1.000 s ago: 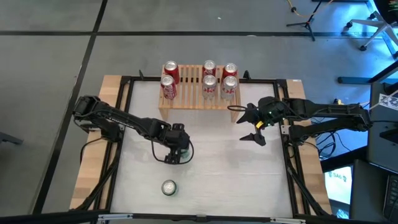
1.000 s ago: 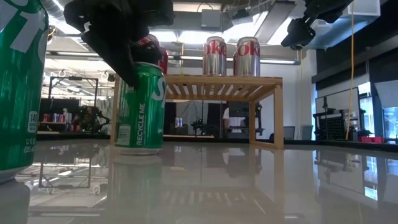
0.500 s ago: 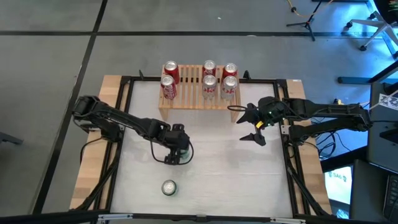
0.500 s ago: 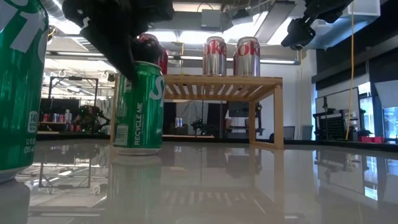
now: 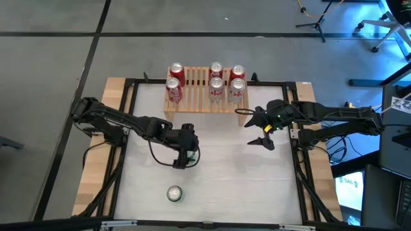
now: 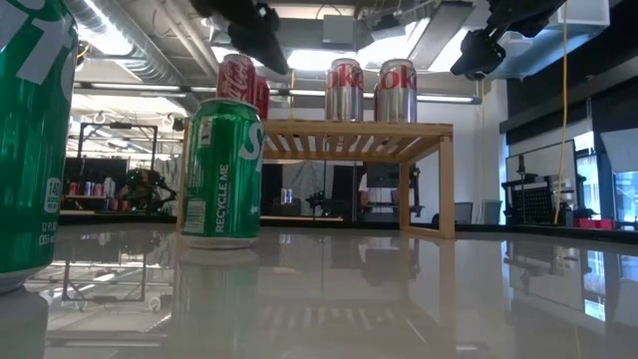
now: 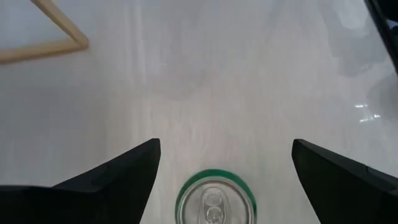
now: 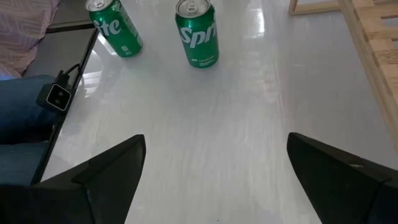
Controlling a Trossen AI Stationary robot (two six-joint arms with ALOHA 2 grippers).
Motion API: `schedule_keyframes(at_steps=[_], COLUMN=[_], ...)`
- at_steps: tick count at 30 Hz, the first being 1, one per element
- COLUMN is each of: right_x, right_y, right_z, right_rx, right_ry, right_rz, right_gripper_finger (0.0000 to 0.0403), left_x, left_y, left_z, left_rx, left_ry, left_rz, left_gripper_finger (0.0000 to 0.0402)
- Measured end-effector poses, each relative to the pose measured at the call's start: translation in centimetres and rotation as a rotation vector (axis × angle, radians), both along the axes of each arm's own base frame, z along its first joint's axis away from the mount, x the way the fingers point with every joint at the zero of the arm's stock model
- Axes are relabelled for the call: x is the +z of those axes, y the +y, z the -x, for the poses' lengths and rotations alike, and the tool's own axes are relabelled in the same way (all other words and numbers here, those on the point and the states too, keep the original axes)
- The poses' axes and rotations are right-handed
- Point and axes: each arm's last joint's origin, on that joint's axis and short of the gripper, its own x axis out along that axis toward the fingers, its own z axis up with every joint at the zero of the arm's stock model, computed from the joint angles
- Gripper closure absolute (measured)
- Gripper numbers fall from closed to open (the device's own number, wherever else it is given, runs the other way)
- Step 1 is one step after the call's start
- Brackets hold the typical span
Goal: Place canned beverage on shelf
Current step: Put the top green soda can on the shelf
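Your left gripper (image 5: pixel 185 156) is hovering with its jaws standing wide apart and gripping nothing, directly above a green can (image 6: pixel 223 172). In the left wrist view that can's lid (image 7: pixel 216 202) is showing between the 2 dark fingers (image 7: pixel 112 180), so the can is lying straight below the gripper, standing upright on the table (image 5: pixel 225 167) with its long axis vertical. The low view is showing the gripper lifted clear of the can top, not touching it.

Your right gripper (image 5: pixel 264 128) is waiting open and empty near the right end of the shelf (image 5: pixel 200 102), well apart from this can. The left arm is plainly the nearer.

The shelf is carrying 6 cans; one front place between the red can (image 5: pixel 173 90) and the silver cans (image 5: pixel 216 90) is looking free. A 2nd green can (image 5: pixel 174 193) is standing nearer the table's front edge.

Judgement: you are needing a straight descent, then a closing on the can's sides.
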Motion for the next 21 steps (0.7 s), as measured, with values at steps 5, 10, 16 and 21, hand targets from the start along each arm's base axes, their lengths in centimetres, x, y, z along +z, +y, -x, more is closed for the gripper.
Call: schedule_keyframes(at_steps=[5, 10, 16, 21], right_x=[0.0, 0.0, 0.0, 0.0], right_y=[0.0, 0.0, 0.0, 0.0], right_z=[0.0, 0.0, 0.0, 0.0], right_rx=[0.0, 0.0, 0.0, 0.0], right_ry=[0.0, 0.0, 0.0, 0.0], right_rz=[0.0, 0.0, 0.0, 0.0], right_gripper_finger=[0.0017, 0.0017, 0.0017, 0.0017], left_x=[1.5, 1.7, 1.8, 1.8], left_y=[-0.2, -0.2, -1.1, -1.1], left_z=[-0.3, -0.3, -0.1, -0.1], left_rx=[-0.003, 0.01, -0.018, 0.087], left_ry=[-0.039, -0.035, -0.037, -0.036], left_rz=[0.009, 0.033, 0.033, 0.096], left_gripper_finger=[0.0049, 0.0049, 0.0049, 0.0049])
